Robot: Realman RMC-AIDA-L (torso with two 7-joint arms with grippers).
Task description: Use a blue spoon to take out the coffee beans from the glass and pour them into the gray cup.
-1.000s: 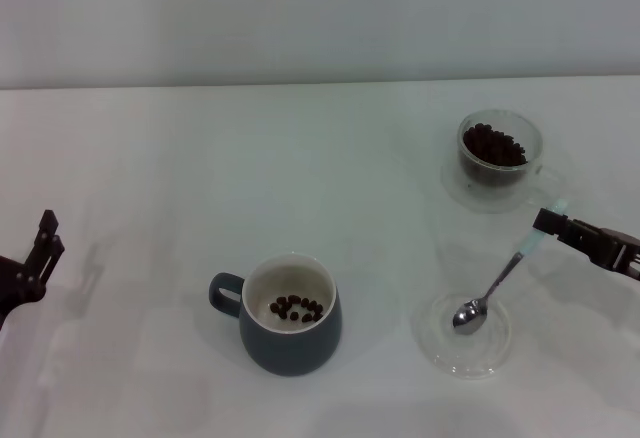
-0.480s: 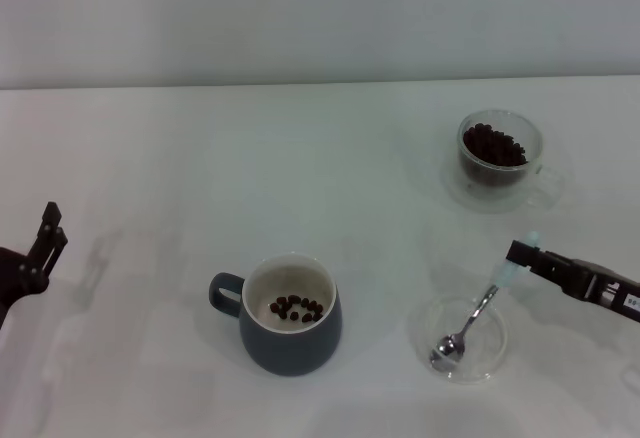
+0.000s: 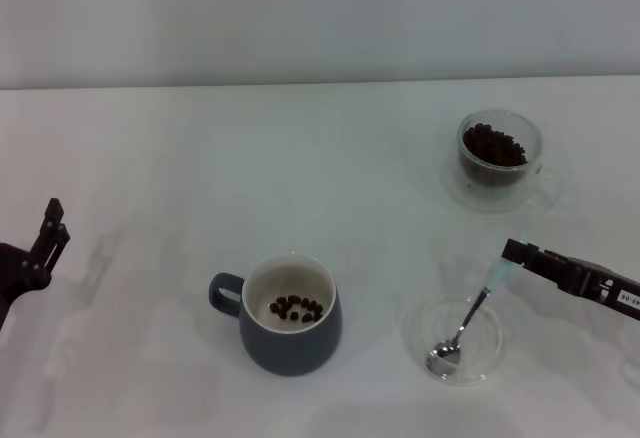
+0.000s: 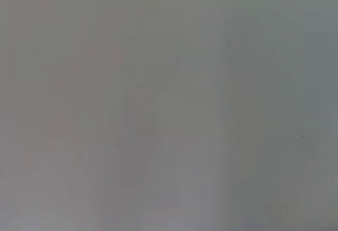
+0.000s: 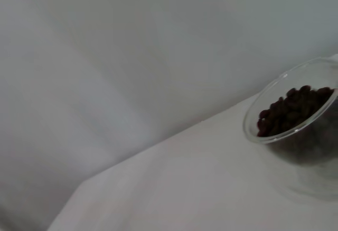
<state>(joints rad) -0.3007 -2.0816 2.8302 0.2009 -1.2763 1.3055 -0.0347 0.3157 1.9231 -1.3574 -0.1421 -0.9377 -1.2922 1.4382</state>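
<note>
The gray cup stands front centre with several coffee beans inside. The glass, heaped with coffee beans, stands at the back right; it also shows in the right wrist view. My right gripper is shut on the pale handle end of the blue spoon. The spoon slants down, its silver bowl resting in the flat clear saucer. My left gripper hangs at the far left edge, away from everything.
The white table runs back to a pale wall. The left wrist view shows only a plain grey surface.
My right gripper has moved toward the front and a little left, lowering the spoon so its bowl slid to the saucer's front. The left arm barely shifted.
</note>
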